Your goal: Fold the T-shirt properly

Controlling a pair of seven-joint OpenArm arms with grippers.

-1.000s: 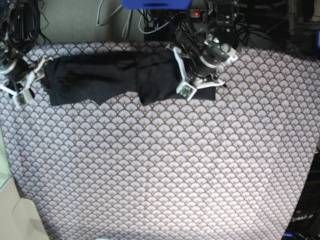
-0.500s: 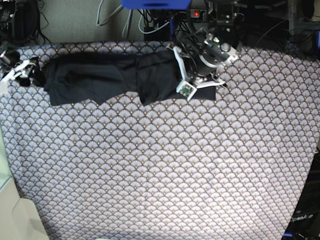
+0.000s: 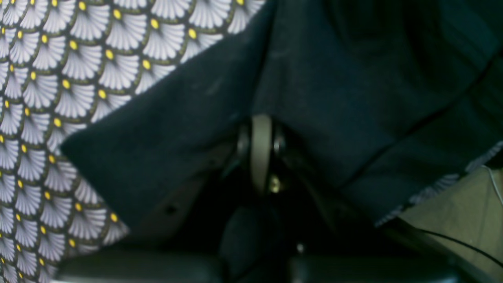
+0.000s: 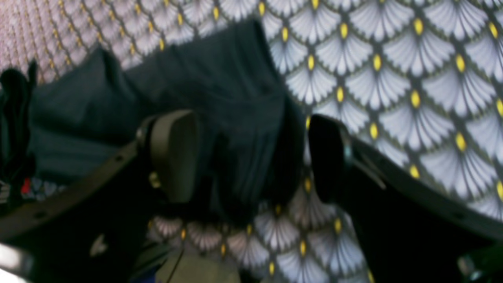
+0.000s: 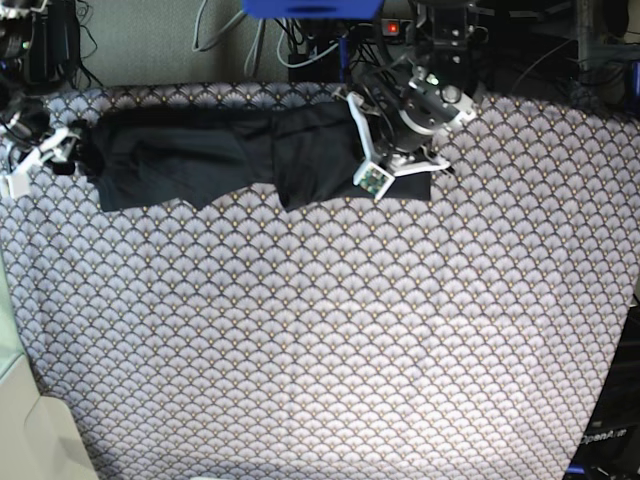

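Observation:
The dark T-shirt (image 5: 220, 150) lies bunched in a long band along the far edge of the patterned cloth (image 5: 320, 330). At the band's right end my left gripper (image 5: 405, 160) is shut on the T-shirt. In the left wrist view its closed fingers (image 3: 261, 149) press together with the T-shirt (image 3: 353, 90) draped over their tips. At the band's left end my right gripper (image 5: 68, 150) is open. In the right wrist view the right gripper (image 4: 251, 157) has its two pads (image 4: 175, 155) wide apart, and a bunched end of the T-shirt (image 4: 235, 114) lies loose between them.
Cables and a power strip with a red light (image 5: 392, 27) sit behind the table's far edge, beside a blue object (image 5: 310, 8). The cloth's left edge drops to a beige surface (image 5: 30, 430). A dark stand is at the lower right corner (image 5: 605, 440).
My right gripper has opened wider and shifted slightly near the T-shirt's left end. The left arm and the T-shirt have barely moved.

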